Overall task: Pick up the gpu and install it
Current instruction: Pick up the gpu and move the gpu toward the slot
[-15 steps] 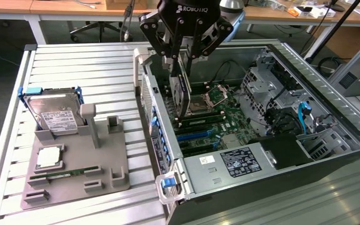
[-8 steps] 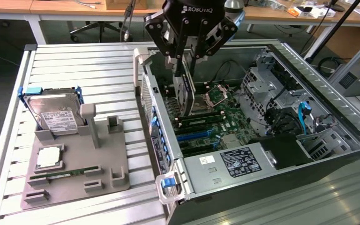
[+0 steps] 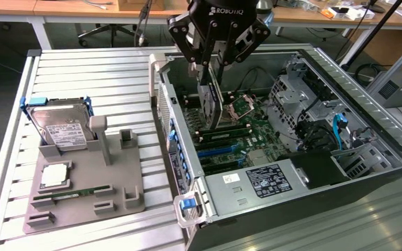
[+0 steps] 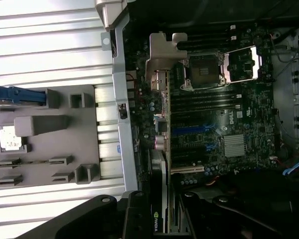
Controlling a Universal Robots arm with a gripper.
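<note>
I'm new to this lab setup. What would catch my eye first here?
The black gripper stands out first, clamped on the gpu, held edge-on over the motherboard in the open computer case. On the exterior view's left, a hard drive sits in a grey fixture.

My jaws hide the top of the thin black gpu card [image 3: 211,102]; whether it touches the green motherboard [image 3: 260,142] below them is unclear.

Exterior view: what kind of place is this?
Likely a robotics lab or workshop: an open computer case sits on a slatted metal table, a robot hand holds a graphics card over it, and wooden desks stand behind.
</note>
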